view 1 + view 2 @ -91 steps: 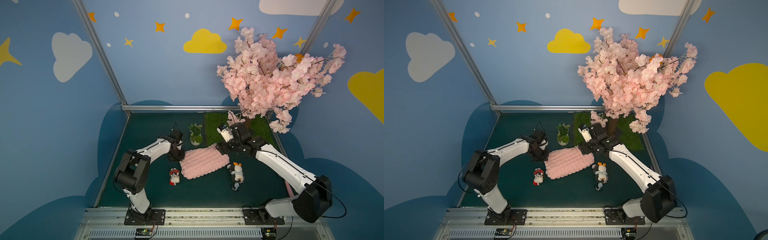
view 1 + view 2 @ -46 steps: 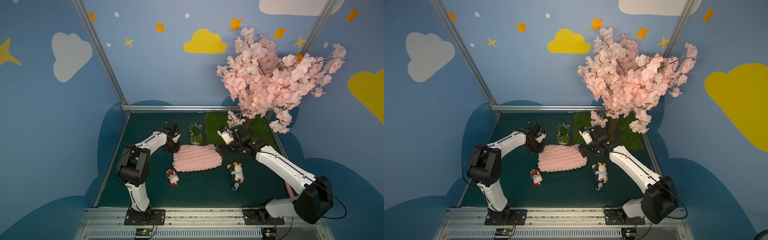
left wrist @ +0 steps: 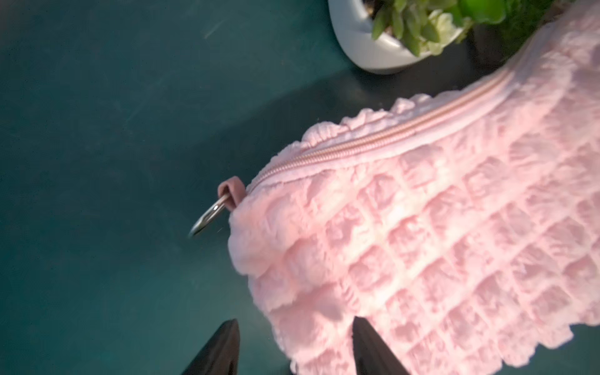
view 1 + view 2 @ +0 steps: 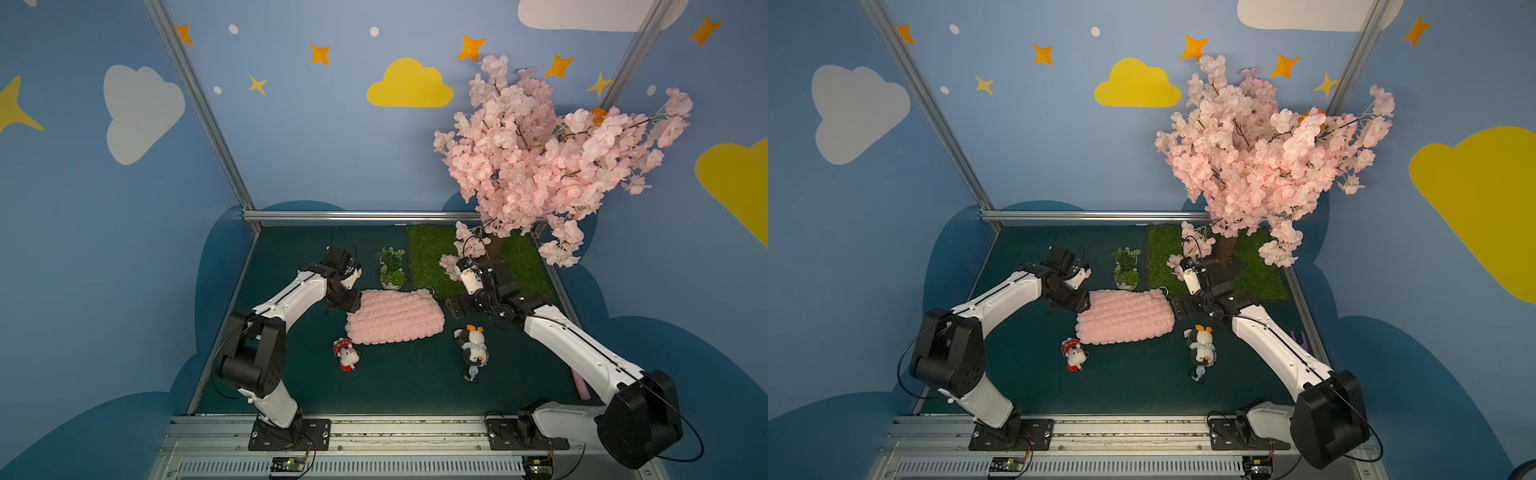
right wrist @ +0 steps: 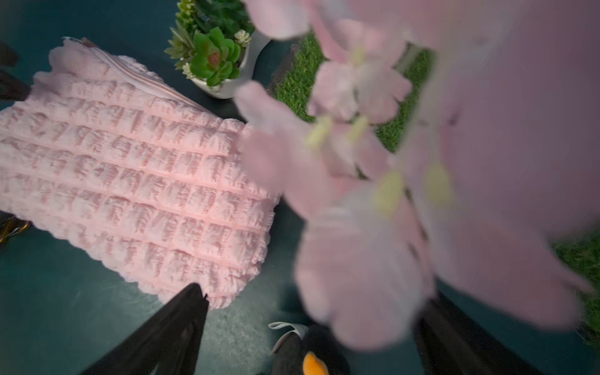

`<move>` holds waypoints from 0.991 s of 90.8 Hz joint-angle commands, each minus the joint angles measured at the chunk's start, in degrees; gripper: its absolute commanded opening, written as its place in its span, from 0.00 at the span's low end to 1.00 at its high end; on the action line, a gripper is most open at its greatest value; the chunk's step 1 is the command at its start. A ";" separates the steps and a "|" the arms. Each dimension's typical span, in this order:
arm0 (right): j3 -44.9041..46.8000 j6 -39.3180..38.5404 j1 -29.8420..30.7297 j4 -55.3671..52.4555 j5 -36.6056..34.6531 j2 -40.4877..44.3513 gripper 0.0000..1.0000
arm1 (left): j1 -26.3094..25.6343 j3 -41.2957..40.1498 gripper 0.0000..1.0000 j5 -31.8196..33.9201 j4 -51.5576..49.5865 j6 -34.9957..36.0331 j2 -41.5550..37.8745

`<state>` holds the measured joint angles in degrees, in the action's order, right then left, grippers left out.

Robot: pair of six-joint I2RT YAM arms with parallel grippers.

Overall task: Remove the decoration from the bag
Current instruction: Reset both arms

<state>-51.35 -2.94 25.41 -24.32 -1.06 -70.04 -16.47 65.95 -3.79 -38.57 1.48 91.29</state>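
The bag (image 4: 395, 318) (image 4: 1125, 316), a pink quilted pouch, lies flat on the green mat in both top views. Its zipper-end ring (image 3: 207, 216) hangs bare. Two plush decorations lie on the mat apart from it. A white-and-red one (image 4: 347, 355) lies off its near left corner and a penguin (image 4: 471, 349) off its right end. My left gripper (image 4: 351, 301) (image 3: 295, 347) is open, its fingers loosely straddling the bag's left corner. My right gripper (image 4: 453, 307) (image 5: 308, 328) stands wide open by the right end, with the penguin (image 5: 302, 354) below it. Blossoms block much of the right wrist view.
A white pot of succulents (image 4: 391, 274) stands just behind the bag. A grass patch (image 4: 428, 253) and the pink blossom tree (image 4: 540, 158) fill the back right, with low blossoms touching the right wrist. A pink stick (image 4: 579, 384) lies at the mat's right edge.
The bag was drawn left and came to lie flat. My left gripper then opened off its left end, and the right gripper spread wider. The penguin stayed put, while the white-and-red plush turned and shifted slightly left.
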 commanded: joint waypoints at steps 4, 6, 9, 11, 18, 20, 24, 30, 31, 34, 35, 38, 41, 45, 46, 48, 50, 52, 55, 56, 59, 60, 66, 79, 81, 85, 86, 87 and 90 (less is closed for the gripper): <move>6.74 1.97 -5.92 7.11 -3.98 6.12 0.98 | 3.23 -7.16 0.99 3.99 5.18 -4.07 -8.83; 7.92 2.37 -6.89 7.80 -4.40 6.99 0.98 | 4.11 -8.12 1.00 3.93 6.51 -4.56 -9.72; 10.05 3.12 -8.34 9.11 -5.52 8.25 0.98 | 5.23 -10.35 1.00 4.29 8.35 -5.11 -11.44; 11.23 3.86 -9.17 10.41 -6.14 9.46 0.98 | 5.86 -11.84 1.00 4.95 10.40 -5.29 -12.30; 16.86 5.71 -12.31 13.68 -7.83 12.91 0.98 | 7.32 -18.05 1.00 7.63 19.64 -5.36 -15.45; 18.27 6.14 -13.10 14.85 -8.90 13.81 0.98 | 7.85 -19.59 1.00 8.49 21.90 -5.48 -15.90; 20.53 6.74 -14.13 17.14 -11.71 15.23 0.98 | 8.45 -22.48 1.00 10.50 26.14 -5.34 -16.88; 24.66 7.88 -15.48 21.84 -17.39 16.57 0.98 | 9.11 -27.26 1.00 15.72 34.47 -5.33 -17.89; 25.40 7.82 -15.83 23.08 -17.88 16.67 0.98 | 9.18 -28.11 1.00 16.65 35.77 -5.51 -18.02; 26.93 7.71 -17.02 26.60 -18.59 16.68 0.98 | 9.57 -30.02 1.00 19.18 39.61 -5.98 -18.30; 27.27 7.79 -17.48 27.57 -18.70 16.60 0.98 | 9.64 -30.58 1.00 19.88 40.98 -6.10 -18.45; 28.17 8.32 -19.30 30.42 -18.83 15.98 0.98 | 9.72 -32.89 1.00 21.80 45.26 -6.01 -18.72; 28.70 8.58 -20.91 32.46 -18.54 15.12 0.98 | 9.77 -35.44 1.00 23.38 50.29 -5.50 -18.87; 29.54 7.75 -22.68 36.06 -17.18 13.80 0.98 | 9.74 -37.96 1.00 25.63 56.56 -4.92 -18.24; 29.64 7.41 -23.16 36.87 -16.85 13.44 0.98 | 9.72 -38.42 1.00 26.18 58.33 -4.87 -18.03; 29.69 6.83 -23.75 38.13 -16.38 12.30 0.98 | 9.75 -38.90 1.00 27.49 60.49 -4.83 -17.51; 29.76 6.24 -24.44 39.06 -16.04 11.31 0.98 | 9.78 -39.08 1.00 29.01 61.65 -4.82 -17.05; 29.98 5.94 -25.04 40.83 -15.81 10.20 0.98 | 9.77 -39.02 1.00 30.16 62.13 -4.68 -16.39; 30.52 5.11 -25.68 43.90 -15.08 8.40 0.98 | 9.65 -38.91 1.00 31.17 62.58 -3.70 -15.69; 30.70 4.86 -25.85 45.14 -14.83 7.84 0.98 | 9.63 -38.94 1.00 31.46 62.79 -3.38 -15.47; 31.07 4.01 -26.18 48.72 -14.51 6.04 0.98 | 9.39 -39.32 1.00 32.09 64.50 -1.72 -15.07; 31.11 3.70 -26.19 49.79 -14.46 5.61 0.98 | 9.32 -39.67 1.00 32.22 65.16 -1.25 -14.94; 29.56 1.04 -26.21 52.84 -13.77 2.18 0.98 | 9.02 -41.75 1.00 30.61 70.58 1.06 -14.24; 27.80 0.35 -26.74 51.59 -12.89 -1.63 0.98 | 8.29 -42.07 1.00 27.42 76.23 3.48 -11.46; 27.82 0.31 -26.91 51.72 -12.49 -1.73 0.98 | 8.12 -41.90 1.00 27.67 76.19 3.52 -11.17; 27.82 0.38 -27.22 51.62 -11.69 -1.59 0.98 | 7.97 -41.79 1.00 27.96 76.18 3.64 -10.96; 27.81 0.30 -27.28 51.68 -11.56 -1.59 0.98 | 7.91 -41.79 1.00 28.01 76.18 3.63 -10.95; 27.85 0.30 -27.27 51.71 -11.44 -1.59 0.98 | 7.88 -41.83 1.00 27.98 76.18 3.63 -10.95; 27.75 0.15 -27.41 51.62 -10.97 -1.58 0.98 | 7.82 -41.95 1.00 27.59 76.23 3.71 -11.12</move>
<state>-22.24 -1.63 -1.39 23.90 -14.06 -71.79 -8.23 23.73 23.97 32.84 3.33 80.05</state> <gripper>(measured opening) 0.980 0.999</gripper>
